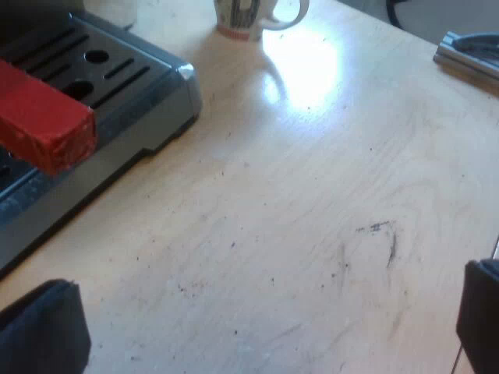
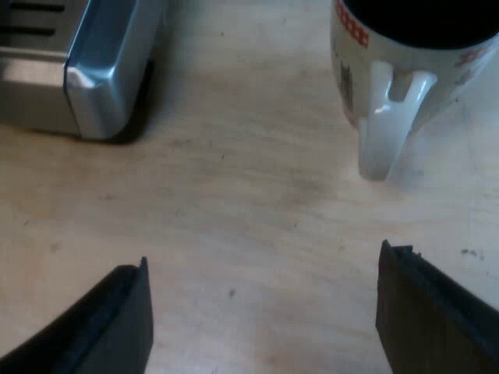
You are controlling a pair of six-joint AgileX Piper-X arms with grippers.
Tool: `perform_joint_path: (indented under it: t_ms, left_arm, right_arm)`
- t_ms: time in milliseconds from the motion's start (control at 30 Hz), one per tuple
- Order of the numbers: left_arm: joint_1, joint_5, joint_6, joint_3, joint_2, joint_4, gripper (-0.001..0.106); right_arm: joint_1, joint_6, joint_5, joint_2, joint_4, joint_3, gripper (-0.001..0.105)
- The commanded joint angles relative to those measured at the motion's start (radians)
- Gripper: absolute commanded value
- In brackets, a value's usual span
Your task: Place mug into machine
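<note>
A white mug [image 2: 405, 70] with red and dark print stands upright on the wooden table, its handle [image 2: 386, 125] turned toward my right gripper [image 2: 265, 312]. That gripper is open, a short way from the handle, nothing between its fingers. Beside the mug is the metal corner of the espresso machine's drip tray [image 2: 93, 78]. In the left wrist view the same mug [image 1: 249, 15] stands far off past the drip tray [image 1: 117, 86]. The red end of the holder's handle [image 1: 43, 117] juts out over the tray. My left gripper [image 1: 265, 327] is open above bare table.
The slotted drip tray grille [image 1: 86, 58] lies under the red handle. A shiny metal object [image 1: 468, 51] sits at the table's far edge. Bright light glares off the wood [image 1: 304, 66] near the mug. Open table lies between the tray and both grippers.
</note>
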State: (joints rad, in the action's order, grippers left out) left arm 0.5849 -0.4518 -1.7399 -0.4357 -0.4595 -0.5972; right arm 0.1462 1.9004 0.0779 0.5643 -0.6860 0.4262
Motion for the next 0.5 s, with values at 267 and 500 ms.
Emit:
perform_joint_path:
  t_ms: [267,500]
  left_arm:
    - [0.005,-0.024,-0.004,-0.003,-0.086,0.043,0.098]
    - [0.005,-0.024,0.022,0.03,-0.124,0.108,0.098]
  right_arm:
    - [0.002,-0.129,-0.177,0.0,0.452,-0.224,0.063]
    - [0.002,-0.125,-0.182,0.0,0.77,-0.394,0.063]
